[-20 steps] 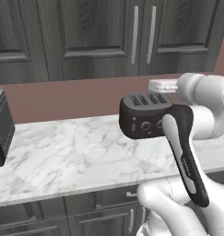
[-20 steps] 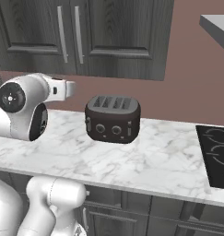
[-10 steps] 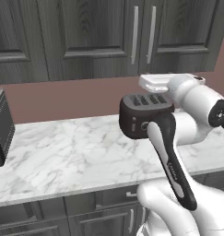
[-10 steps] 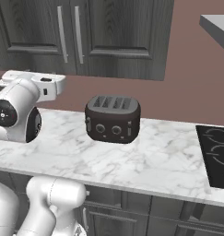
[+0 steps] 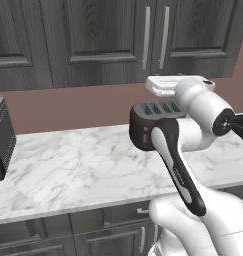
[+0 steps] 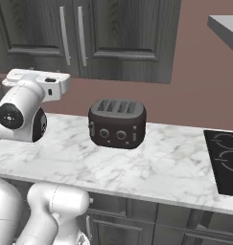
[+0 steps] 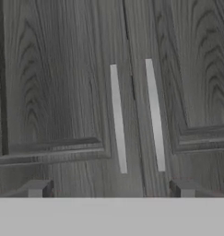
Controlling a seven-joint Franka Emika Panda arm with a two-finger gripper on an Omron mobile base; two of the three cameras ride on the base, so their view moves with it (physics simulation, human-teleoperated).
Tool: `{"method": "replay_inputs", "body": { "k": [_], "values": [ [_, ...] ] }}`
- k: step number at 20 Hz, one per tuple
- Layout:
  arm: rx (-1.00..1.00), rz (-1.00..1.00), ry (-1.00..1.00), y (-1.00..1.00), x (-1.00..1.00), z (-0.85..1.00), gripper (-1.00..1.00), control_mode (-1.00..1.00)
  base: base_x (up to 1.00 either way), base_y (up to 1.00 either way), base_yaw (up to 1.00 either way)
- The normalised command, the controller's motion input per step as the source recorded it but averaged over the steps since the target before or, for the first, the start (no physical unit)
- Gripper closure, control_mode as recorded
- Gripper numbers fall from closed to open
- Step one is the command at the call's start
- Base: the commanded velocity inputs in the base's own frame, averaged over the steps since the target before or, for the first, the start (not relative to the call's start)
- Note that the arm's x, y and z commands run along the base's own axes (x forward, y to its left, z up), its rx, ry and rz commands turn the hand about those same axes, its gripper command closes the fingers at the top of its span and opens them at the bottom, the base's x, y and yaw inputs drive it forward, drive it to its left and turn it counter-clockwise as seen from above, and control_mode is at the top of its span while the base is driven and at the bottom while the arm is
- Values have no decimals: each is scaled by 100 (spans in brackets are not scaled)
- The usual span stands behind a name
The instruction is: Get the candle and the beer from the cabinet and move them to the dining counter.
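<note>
The cabinet (image 7: 53, 92) faces the hand camera close up with both tall doors shut. Its two silver bar handles (image 7: 118, 120) (image 7: 155, 115) stand side by side at the door gap. My gripper (image 7: 111, 190) is open, its fingertips (image 7: 37, 188) wide apart below the handles with nothing between them. From the base views the same cabinet (image 5: 103, 40) (image 6: 122, 38) hangs above the wall counter, and my white hand (image 5: 168, 85) (image 6: 41, 82) is raised toward it. The candle and the beer are hidden. The dining counter is out of view.
A dark four-slot toaster (image 6: 118, 123) (image 5: 143, 125) stands on the marble wall counter (image 5: 68, 170) (image 6: 175, 162), just beside my arm. A black cooktop (image 6: 226, 158) lies at the counter's right end under a grey hood (image 6: 226, 28). A dark appliance (image 5: 0, 135) sits at the far left.
My hand has shifted slightly up and to the left toward the cabinet doors while the forearm swung round. The toaster and counter have not moved.
</note>
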Motion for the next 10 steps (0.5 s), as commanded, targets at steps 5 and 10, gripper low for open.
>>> {"method": "replay_inputs", "body": {
  "k": [5,10],
  "values": [
    [0,-7,-5,0,38,8,-100,-100,0,0,0],
    [0,-9,-4,0,35,9,-100,-100,0,0,0]
  ]
}}
